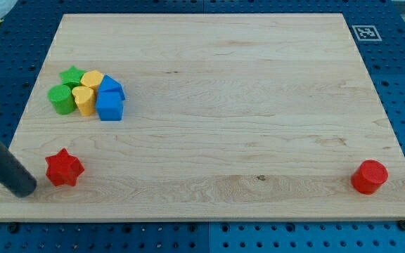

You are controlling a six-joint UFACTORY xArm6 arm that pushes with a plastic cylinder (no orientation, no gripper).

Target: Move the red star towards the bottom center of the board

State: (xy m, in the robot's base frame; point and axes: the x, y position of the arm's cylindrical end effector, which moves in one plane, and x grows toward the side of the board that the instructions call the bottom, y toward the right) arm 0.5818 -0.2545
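The red star [64, 167] lies on the wooden board [209, 105] near its bottom left corner. My dark rod comes in from the view's left edge, and my tip [25, 187] rests on the board just left of and slightly below the red star, with a small gap between them.
A cluster sits at the upper left: a green star [72, 76], a green cylinder [61, 100], two yellow blocks [92, 79] [84, 100] and two blue blocks [111, 88] [110, 107]. A red cylinder [369, 176] stands near the bottom right corner. A marker tag [365, 32] lies off the board's top right.
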